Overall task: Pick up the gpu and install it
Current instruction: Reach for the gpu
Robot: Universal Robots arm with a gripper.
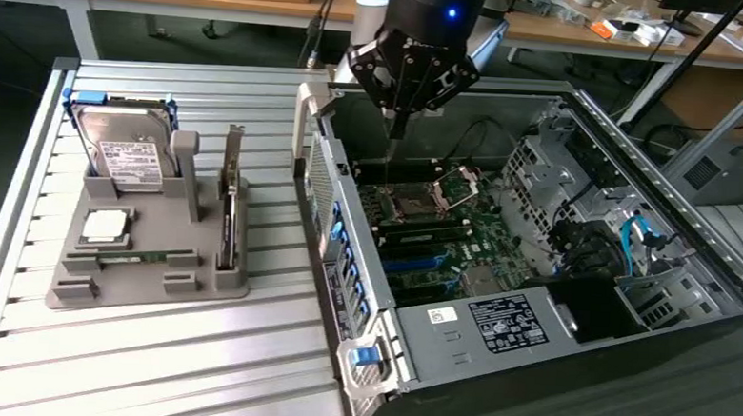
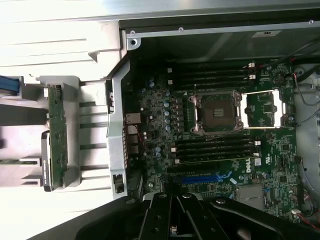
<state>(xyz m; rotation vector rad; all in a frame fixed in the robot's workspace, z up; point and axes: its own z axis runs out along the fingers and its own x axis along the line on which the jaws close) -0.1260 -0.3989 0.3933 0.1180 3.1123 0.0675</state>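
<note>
The gpu (image 1: pixel 231 201) stands edge-on in the right slot of the grey holder (image 1: pixel 138 291), a slim dark card with a metal bracket at its far end. From the wrist view its green board (image 2: pixel 57 132) lies outside the case wall. My gripper (image 1: pixel 397 131) hangs over the back of the open computer case (image 1: pixel 530 340), to the exterior view's right of the gpu and well apart from it. Its fingers (image 2: pixel 161 220) are shut together with nothing between them, above the motherboard (image 2: pixel 160 125).
The holder also carries a hard drive (image 1: pixel 126 152), a square processor (image 1: pixel 104 224) and a memory strip (image 1: pixel 147 255). Inside the case I see the open CPU socket (image 2: pixel 217 112), memory slots and a blue card slot (image 2: pixel 205 177). Ribbed table surface (image 1: pixel 172 369) lies in front.
</note>
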